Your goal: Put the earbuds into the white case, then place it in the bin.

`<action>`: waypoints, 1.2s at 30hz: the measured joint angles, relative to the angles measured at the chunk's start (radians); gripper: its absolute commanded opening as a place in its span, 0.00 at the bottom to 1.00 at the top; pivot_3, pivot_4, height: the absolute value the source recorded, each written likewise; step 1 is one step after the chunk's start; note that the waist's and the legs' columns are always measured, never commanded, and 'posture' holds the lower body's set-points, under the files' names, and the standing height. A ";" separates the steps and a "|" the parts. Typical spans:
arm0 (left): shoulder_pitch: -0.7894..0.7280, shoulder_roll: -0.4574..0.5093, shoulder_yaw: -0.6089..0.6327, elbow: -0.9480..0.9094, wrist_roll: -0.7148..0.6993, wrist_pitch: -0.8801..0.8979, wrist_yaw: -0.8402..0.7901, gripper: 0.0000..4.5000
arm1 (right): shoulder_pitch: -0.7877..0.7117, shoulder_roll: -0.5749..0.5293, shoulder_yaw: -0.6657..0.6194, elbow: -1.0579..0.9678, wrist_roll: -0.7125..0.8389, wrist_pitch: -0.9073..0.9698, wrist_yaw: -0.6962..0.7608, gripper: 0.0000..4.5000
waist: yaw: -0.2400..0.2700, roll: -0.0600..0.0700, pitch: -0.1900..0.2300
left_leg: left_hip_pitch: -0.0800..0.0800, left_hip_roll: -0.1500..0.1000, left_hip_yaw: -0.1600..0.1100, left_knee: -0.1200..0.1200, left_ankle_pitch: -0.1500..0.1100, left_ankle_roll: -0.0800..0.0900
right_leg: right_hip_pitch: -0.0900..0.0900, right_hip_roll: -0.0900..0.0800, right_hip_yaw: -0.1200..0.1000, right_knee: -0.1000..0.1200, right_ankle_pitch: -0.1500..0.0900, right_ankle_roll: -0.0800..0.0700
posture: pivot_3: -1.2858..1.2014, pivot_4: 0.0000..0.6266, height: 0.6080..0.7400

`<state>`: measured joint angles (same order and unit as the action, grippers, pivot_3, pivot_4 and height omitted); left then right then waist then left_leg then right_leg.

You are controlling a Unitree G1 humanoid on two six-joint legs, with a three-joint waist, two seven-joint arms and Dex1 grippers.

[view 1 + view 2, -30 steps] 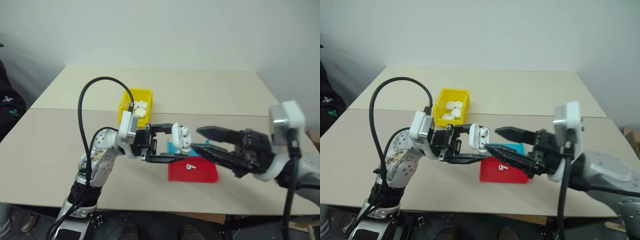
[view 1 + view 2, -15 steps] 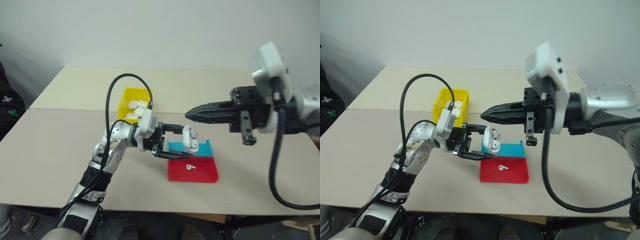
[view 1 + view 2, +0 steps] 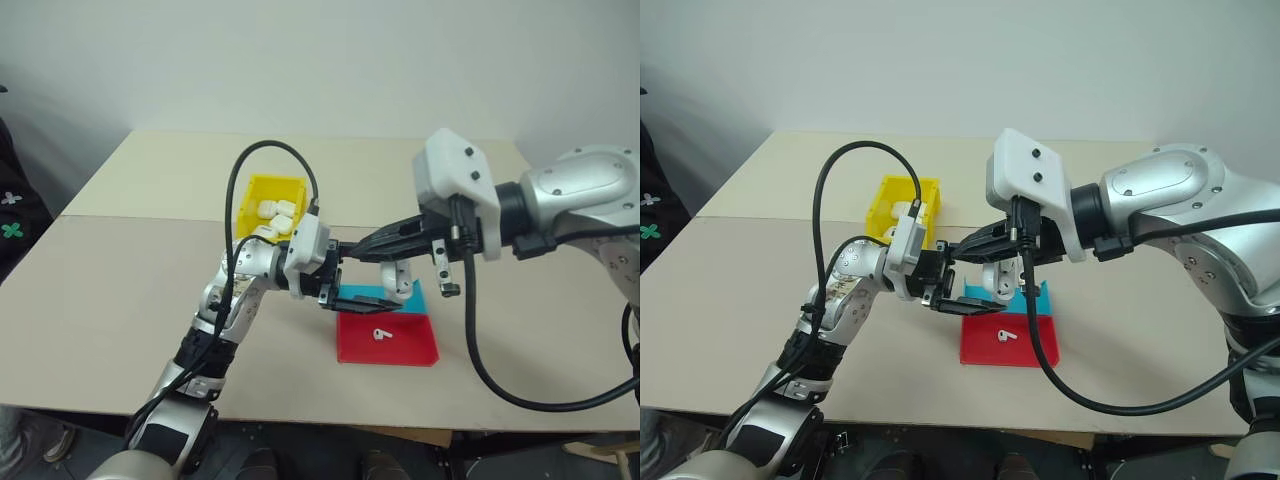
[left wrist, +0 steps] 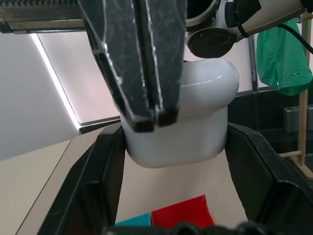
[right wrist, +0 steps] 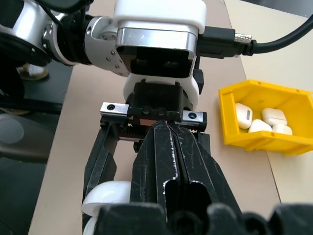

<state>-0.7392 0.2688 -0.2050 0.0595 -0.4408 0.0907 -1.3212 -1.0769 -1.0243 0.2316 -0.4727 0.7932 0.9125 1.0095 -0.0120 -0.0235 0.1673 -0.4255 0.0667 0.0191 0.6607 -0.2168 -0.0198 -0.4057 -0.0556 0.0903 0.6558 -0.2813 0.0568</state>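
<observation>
My left gripper point(image 3: 392, 279) is shut on the white case point(image 3: 401, 283), which it holds level above the trays; the case point(image 4: 195, 117) sits between its two black fingers. Pointing left and slightly down, my right gripper point(image 5: 165, 128) is shut with nothing in it. Its joined fingertips point(image 4: 149, 115) lie over the top of the case and the left gripper's upper finger. One of the earbuds point(image 3: 379, 334) lies on the red tray point(image 3: 412, 347). The yellow bin point(image 3: 262, 190) stands behind the left arm, farther back on the table.
Several white cases point(image 5: 261, 120) lie in the bin. A blue tray point(image 3: 417, 296) adjoins the red tray's far side. The tan table point(image 3: 120, 280) stretches wide to the left and back. A person in dark clothes point(image 3: 12, 215) is at the left edge.
My right gripper has shut and swung in from the right, coming over the held case. My left gripper has shifted a little to the right, still holding the case.
</observation>
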 measured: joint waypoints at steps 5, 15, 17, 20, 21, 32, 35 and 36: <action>0.012 0.005 0.004 -0.004 0.008 -0.001 0.005 0.63 | 0.052 -0.021 -0.008 -0.007 -0.052 -0.027 0.057 0.01 | 0.000 0.000 0.000 | 0.000 0.000 0.000 0.000 0.000 0.000 | 0.000 0.000 0.000 0.001 0.000 0.000 | 0.52 0.24 1.00; 0.030 -0.001 0.031 -0.017 0.007 -0.022 0.053 0.63 | 0.054 0.076 -0.226 0.064 0.011 -0.019 0.007 0.01 | -0.002 0.000 0.000 | 0.001 0.000 0.000 0.000 0.000 0.000 | 0.001 0.000 0.000 0.001 0.000 0.000 | 0.52 0.24 1.00; 0.061 0.005 0.042 -0.053 0.007 0.025 0.123 0.63 | 0.054 0.104 -0.319 0.086 0.047 -0.021 -0.041 0.01 | -0.001 0.000 0.000 | 0.001 0.000 0.000 0.000 0.000 0.000 | 0.001 0.000 0.000 0.001 0.000 0.000 | 0.52 0.24 1.00; 0.101 0.006 0.083 -0.156 0.013 0.129 0.300 0.63 | 0.093 0.128 -0.452 0.088 0.084 -0.016 -0.149 0.01 | 0.002 0.000 0.000 | 0.000 0.000 -0.001 0.000 0.000 0.000 | 0.001 0.000 -0.001 0.001 0.000 0.000 | 0.52 0.24 1.00; 0.107 0.005 0.099 -0.184 0.017 0.144 0.345 0.63 | 0.119 0.130 -0.475 0.084 0.089 -0.013 -0.173 0.01 | 0.004 0.000 0.000 | 0.001 0.000 -0.002 0.000 0.000 0.000 | 0.002 -0.001 -0.001 0.001 0.000 0.000 | 0.52 0.24 1.00; -0.057 -0.035 0.175 0.179 0.371 0.306 1.095 0.63 | 0.437 0.371 -0.594 -0.021 0.213 0.052 -0.619 0.01 | -0.002 -0.001 -0.001 | 0.003 -0.004 -0.003 0.000 0.002 0.001 | 0.003 -0.001 0.000 0.003 0.001 0.001 | 0.52 0.24 1.00; -0.121 -0.071 0.188 0.378 0.404 0.286 1.175 0.63 | 0.463 0.351 -0.585 -0.018 0.212 0.058 -0.633 0.01 | 0.001 -0.001 -0.001 | -0.001 -0.004 -0.004 0.000 0.002 0.001 | 0.001 -0.002 -0.001 0.001 0.001 0.001 | 0.52 0.24 1.00; -0.147 -0.078 0.191 0.425 0.406 0.271 1.191 0.63 | 0.464 0.341 -0.580 -0.016 0.212 0.059 -0.637 0.01 | 0.002 -0.001 -0.001 | -0.002 -0.004 -0.004 0.000 0.002 0.001 | 0.000 -0.002 -0.002 0.000 0.001 0.001 | 0.52 0.24 1.00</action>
<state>-0.8862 0.1906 -0.0139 0.4848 -0.0344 0.3615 -0.1304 -0.6132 -0.6833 -0.3482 -0.4892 1.0050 0.9716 0.3721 -0.0103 -0.0246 0.1662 -0.4277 0.0631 0.0154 0.6604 -0.2152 -0.0190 -0.4059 -0.0575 0.0886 0.6563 -0.2801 0.0581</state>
